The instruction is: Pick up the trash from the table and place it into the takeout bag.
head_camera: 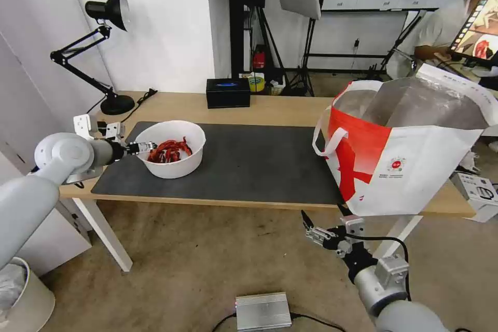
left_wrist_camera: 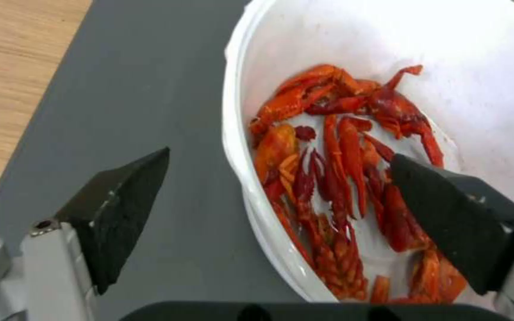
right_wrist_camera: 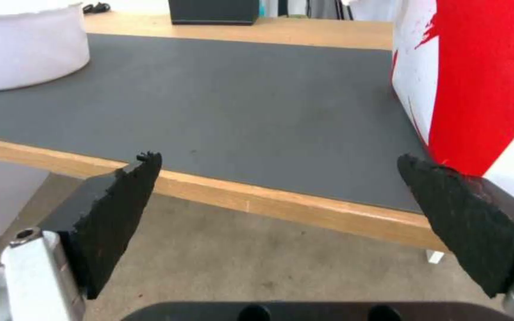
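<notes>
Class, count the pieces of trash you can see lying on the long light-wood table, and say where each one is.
1: a white round bowl of red scraps on the dark grey mat's left end, the left gripper open astride its rim. More may lie hidden behind the white and red takeout bag.

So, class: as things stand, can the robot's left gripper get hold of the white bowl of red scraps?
Probably yes. The left gripper is open and straddles the white bowl's near rim, one finger outside, the other inside over the red scraps; nothing blocks it.

Bright, even indoor light; soft shadows, edges warped.
</notes>
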Available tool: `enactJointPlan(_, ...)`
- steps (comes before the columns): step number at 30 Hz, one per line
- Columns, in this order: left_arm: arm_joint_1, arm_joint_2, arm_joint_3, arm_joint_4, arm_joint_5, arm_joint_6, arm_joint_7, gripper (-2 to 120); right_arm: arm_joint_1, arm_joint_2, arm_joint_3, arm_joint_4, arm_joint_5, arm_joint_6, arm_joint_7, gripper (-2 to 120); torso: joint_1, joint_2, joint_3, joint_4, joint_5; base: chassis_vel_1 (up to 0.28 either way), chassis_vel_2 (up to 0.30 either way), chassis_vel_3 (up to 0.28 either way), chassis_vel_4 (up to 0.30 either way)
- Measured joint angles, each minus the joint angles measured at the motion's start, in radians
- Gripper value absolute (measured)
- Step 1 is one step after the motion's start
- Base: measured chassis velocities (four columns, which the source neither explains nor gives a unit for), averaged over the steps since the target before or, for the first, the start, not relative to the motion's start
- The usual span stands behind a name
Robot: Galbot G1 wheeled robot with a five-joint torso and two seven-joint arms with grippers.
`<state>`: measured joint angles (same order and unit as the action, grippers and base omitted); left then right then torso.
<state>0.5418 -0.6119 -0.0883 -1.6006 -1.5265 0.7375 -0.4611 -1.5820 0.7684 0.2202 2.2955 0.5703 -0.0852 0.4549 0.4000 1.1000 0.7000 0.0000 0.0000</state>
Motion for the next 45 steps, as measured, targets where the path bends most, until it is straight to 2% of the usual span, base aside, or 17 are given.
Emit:
enactJointPlan(2,-0.002,0.0,0.003,0.002,-0.003,0.0,0.0,96,0.0,0.0,0.0,0.0,0.0,0.0,0.0,100,0.0,0.0,0.0,0.0,0.0,0.0,0.0,0.0,0.0)
enactJointPlan(5,-0.009,0.003,0.016,0.003,-0.009,-0.001,-0.001,83,0.0,0.0,0.0,0.0,0.0,0.0,0.0,100,0.0,0.0,0.0,0.0,0.0,0.0,0.0,0.0,0.0)
enactJointPlan(8,-0.011,0.005,0.023,0.003,-0.013,-0.001,-0.001,77,0.0,0.0,0.0,0.0,0.0,0.0,0.0,100,0.0,0.0,0.0,0.0,0.0,0.0,0.0,0.0,0.0)
enactJointPlan(9,-0.013,0.007,0.027,0.001,-0.016,-0.001,-0.001,69,0.0,0.0,0.0,0.0,0.0,0.0,0.0,100,0.0,0.0,0.0,0.0,-0.0001,0.0,0.0,0.0,0.0)
enactJointPlan(12,-0.016,0.008,0.033,0.0,-0.018,-0.001,-0.001,62,0.0,0.0,0.0,0.0,0.0,0.0,0.0,100,0.0,0.0,0.0,0.0,0.0,0.0,0.0,0.0,0.0)
enactJointPlan(13,-0.019,0.01,0.038,0.001,-0.019,-0.001,-0.003,55,0.0,0.0,0.0,0.0,0.0,0.0,0.0,100,0.0,0.0,0.0,0.0,0.0,0.0,0.0,0.0,0.0)
enactJointPlan(14,-0.019,0.01,0.038,0.001,-0.019,-0.001,-0.003,55,0.0,0.0,0.0,0.0,0.0,0.0,0.0,100,0.0,0.0,0.0,0.0,0.0,0.0,0.0,0.0,0.0)
enactJointPlan(17,-0.027,0.017,0.048,0.001,-0.022,-0.002,-0.005,40,0.0,0.0,0.0,0.0,0.0,0.0,0.0,100,0.0,0.0,0.0,0.0,0.0,0.0,0.0,0.0,0.0)
enactJointPlan(20,-0.028,0.021,0.05,0.001,-0.023,-0.002,-0.006,33,0.0,0.0,0.0,0.0,0.0,0.0,0.0,100,0.0,0.0,0.0,0.0,0.0,0.0,0.0,0.0,0.0)
enactJointPlan(21,-0.028,0.025,0.051,-0.002,-0.024,-0.002,-0.006,25,0.0,0.0,0.0,0.0,0.0,0.0,0.0,100,0.0,0.0,0.0,0.0001,0.0,0.0,0.0,0.0,0.0)
enactJointPlan(22,-0.028,0.025,0.051,-0.002,-0.024,-0.002,-0.006,25,0.0,0.0,0.0,0.0,0.0,0.0,0.0,100,0.0,0.0,0.0,0.0001,0.0,0.0,0.0,0.0,0.0)
enactJointPlan(25,-0.02,0.033,0.051,-0.008,-0.025,-0.002,-0.006,12,0.0,0.0,0.0,0.0,0.0,0.0,0.0,100,0.0,0.0,0.0,0.0,0.0,0.0,0.0,0.0,0.0)
enactJointPlan(26,-0.02,0.033,0.051,-0.008,-0.025,-0.002,-0.006,12,0.0,0.0,0.0,0.0,0.0,0.0,0.0,100,0.0,0.0,0.0,0.0,0.0,0.0,0.0,0.0,0.0)
enactJointPlan(28,-0.013,0.039,0.048,-0.01,-0.026,-0.002,0.0,2,0.0,0.0,0.0,0.0,0.0,0.0,0.0,100,0.0,0.0,0.0,0.0,0.0,0.0,0.0,0.0,0.0)
enactJointPlan(39,-0.01,0.038,0.021,-0.019,-0.041,-0.002,0.005,0,0.0,0.0,0.0,0.0,0.0,0.0,0.0,100,0.0,0.0,0.0,0.0001,0.0,0.0,0.0,0.0,0.0)
enactJointPlan(45,-0.02,0.028,-0.003,-0.059,-0.073,-0.002,0.0,0,0.0,0.0,0.0,0.0,0.0,0.0,0.0,100,0.0,0.0,0.0,0.0,0.0,0.0,0.0,0.0,0.0)
